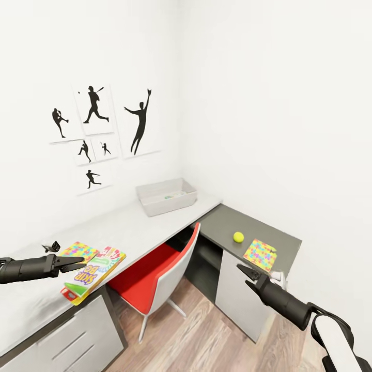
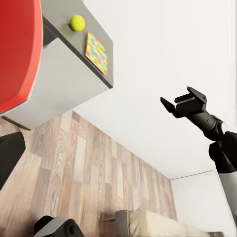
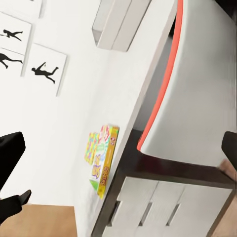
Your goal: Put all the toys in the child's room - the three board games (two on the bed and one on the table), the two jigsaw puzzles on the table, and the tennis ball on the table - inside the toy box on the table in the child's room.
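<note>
The left fingers [image 1: 77,262] are open and empty, short of the SKIP BO game [image 1: 93,274] and a puzzle [image 1: 78,251] on the pale surface [image 1: 129,230]. The right fingers [image 1: 247,272] are open too, well short of the other puzzle [image 1: 260,254] and the ball [image 1: 238,236]. The toy box [image 1: 166,196] sits by the wall.

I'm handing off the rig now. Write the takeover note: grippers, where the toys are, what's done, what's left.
Left gripper: empty, open or shut unclear, beside the table's near end.
Right gripper: open, empty, short of the dark desk section.
SKIP BO box and a jigsaw puzzle lie on the pale table.
Tennis ball and second puzzle sit on the dark section.
Toy box holds something, unclear what.
These four still to load.
</note>
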Controlling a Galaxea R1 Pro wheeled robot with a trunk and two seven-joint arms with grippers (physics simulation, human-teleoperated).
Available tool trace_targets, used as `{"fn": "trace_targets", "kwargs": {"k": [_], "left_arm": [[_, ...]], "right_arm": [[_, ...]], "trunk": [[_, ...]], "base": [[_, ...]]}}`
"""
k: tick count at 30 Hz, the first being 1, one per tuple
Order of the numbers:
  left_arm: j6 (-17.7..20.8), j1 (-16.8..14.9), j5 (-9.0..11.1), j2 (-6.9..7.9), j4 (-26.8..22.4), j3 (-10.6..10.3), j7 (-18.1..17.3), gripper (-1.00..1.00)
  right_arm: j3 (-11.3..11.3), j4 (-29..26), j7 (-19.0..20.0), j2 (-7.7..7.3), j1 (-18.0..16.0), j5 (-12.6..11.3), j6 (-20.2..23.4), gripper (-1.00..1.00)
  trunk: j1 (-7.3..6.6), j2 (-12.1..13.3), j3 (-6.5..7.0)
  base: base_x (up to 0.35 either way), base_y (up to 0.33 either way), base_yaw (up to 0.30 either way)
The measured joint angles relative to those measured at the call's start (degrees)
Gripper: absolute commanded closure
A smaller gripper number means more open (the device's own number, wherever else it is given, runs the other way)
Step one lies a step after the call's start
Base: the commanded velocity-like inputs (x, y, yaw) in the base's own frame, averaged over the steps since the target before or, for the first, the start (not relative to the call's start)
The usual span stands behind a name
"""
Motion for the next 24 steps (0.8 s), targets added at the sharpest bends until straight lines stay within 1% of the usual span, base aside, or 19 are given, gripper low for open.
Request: {"fn": "trace_targets", "kwargs": {"k": [12, 18, 24], "left_arm": [[-0.02, 0.0, 0.02, 0.02, 0.0, 0.01, 0.01, -1.0], [-0.01, -0.01, 0.02, 0.02, 0.0, 0.01, 0.02, -1.0], [-0.02, 0.01, 0.02, 0.02, 0.0, 0.01, 0.01, -1.0]], "right_arm": [[0.04, 0.01, 0.02, 0.0, -0.01, 0.01, 0.0, -1.0], [-0.03, 0.01, 0.02, 0.0, 0.01, 0.01, 0.0, -1.0], [-0.05, 0.01, 0.03, 0.0, -0.02, 0.01, 0.0, -1.0]], "trunk": [[0.0, 0.0, 0.0], [-0.01, 0.0, 0.0], [-0.01, 0.0, 0.0]], "base": [[-0.282, 0.128, -0.277], [-0.231, 0.035, -0.278], [-0.164, 0.005, -0.278]]}}
